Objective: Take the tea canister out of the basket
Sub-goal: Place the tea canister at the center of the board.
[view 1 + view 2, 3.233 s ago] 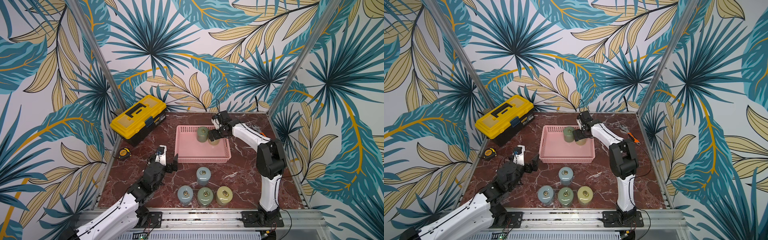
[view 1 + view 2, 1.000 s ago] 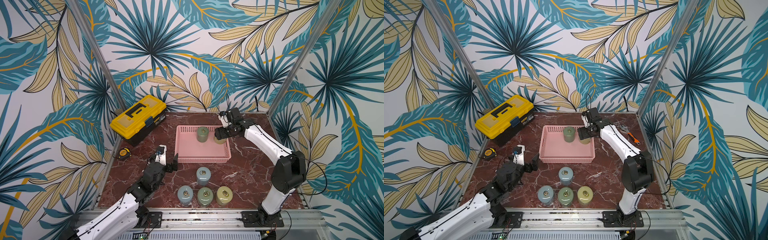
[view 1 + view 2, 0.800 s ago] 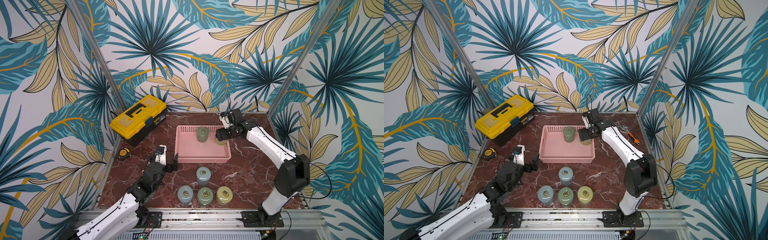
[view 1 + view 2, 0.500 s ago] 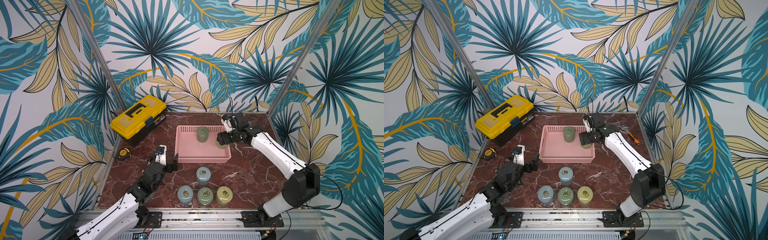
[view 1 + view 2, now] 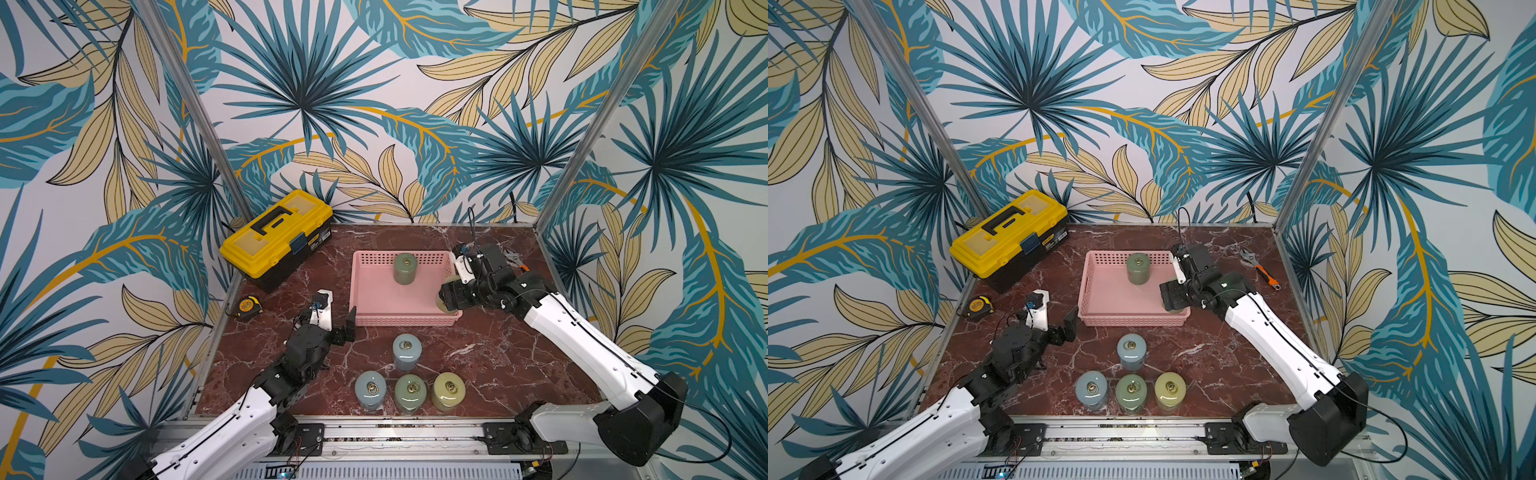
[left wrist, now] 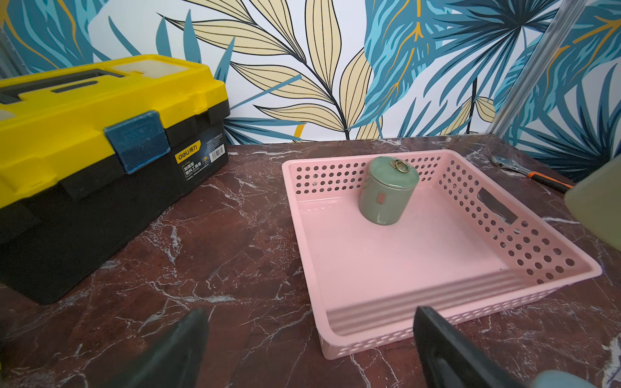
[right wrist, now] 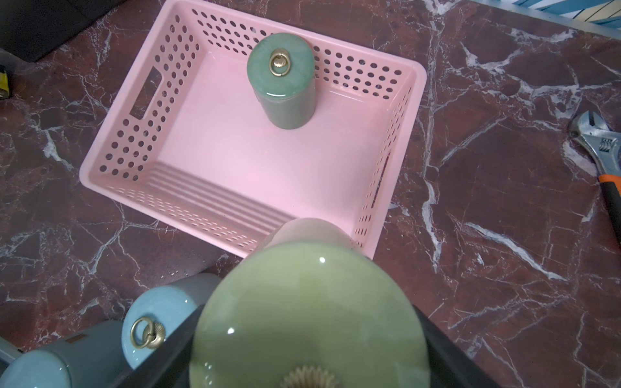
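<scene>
The pink basket (image 5: pixel 374 303) (image 5: pixel 1104 305) sits mid-table. My right gripper (image 5: pixel 451 293) (image 5: pixel 1173 296) is shut on a pale yellow-green tea canister (image 7: pixel 309 302) (image 5: pixel 443 306), gripping its lid and holding it raised over the basket's front right corner. A darker green canister (image 5: pixel 405 268) (image 6: pixel 386 191) (image 7: pixel 284 80) stands upright by the basket's back wall. My left gripper (image 5: pixel 336 318) (image 6: pixel 309 336) rests open and empty just outside the basket's front left corner.
A yellow toolbox (image 5: pixel 276 232) stands at the back left, with a tape measure (image 5: pixel 247 306) in front of it. A wrench (image 5: pixel 1260 268) lies at the back right. Several lidded canisters (image 5: pixel 407 351) stand on the table between the basket and the front edge.
My right arm has carried the pale canister from the basket's back right towards its front right corner, lifted off the floor. The left arm has not moved.
</scene>
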Available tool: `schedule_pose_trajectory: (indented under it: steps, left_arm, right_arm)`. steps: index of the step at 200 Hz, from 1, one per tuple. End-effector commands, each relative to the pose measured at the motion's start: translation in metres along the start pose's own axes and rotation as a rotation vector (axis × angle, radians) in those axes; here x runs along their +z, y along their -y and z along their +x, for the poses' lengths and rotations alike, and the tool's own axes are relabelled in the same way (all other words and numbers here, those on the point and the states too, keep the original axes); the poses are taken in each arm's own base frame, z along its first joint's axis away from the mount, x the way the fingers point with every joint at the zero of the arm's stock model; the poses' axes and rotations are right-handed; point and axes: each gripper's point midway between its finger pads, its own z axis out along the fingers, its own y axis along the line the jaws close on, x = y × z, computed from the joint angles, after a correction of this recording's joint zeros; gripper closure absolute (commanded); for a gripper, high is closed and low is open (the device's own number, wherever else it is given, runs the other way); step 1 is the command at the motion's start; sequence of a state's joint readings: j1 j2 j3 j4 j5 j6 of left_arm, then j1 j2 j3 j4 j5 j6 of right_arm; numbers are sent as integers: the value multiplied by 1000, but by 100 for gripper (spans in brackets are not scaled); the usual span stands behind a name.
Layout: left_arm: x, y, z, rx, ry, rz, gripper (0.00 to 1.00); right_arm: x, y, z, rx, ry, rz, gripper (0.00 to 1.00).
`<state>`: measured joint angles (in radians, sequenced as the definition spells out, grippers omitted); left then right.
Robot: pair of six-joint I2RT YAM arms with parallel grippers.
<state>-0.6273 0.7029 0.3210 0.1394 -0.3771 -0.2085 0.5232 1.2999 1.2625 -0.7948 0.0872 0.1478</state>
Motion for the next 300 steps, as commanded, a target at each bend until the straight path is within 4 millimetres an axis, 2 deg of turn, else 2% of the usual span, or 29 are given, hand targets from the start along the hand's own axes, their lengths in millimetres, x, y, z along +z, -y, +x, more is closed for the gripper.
schedule_pose_trajectory:
  steps: [1,44,92,182,300]
  left_arm:
    - [-2,-3,12,14,-6,3,0]
    - [-2,-4,11,13,-3,-1,0]
    - [-3,-4,11,13,-2,1,0]
    - [-3,-4,12,15,-3,-1,0]
    - [-3,-5,11,14,1,-4,0]
  right_arm:
    - [-15,-2,2,30,45,13,45]
    - [-23,-17,23,15,24,8,45]
    - [-19,-30,43,16,-7,8,45]
    - [6,-43,68,62,-23,-7,45]
    - [42,-46,95,122,-51,22,45]
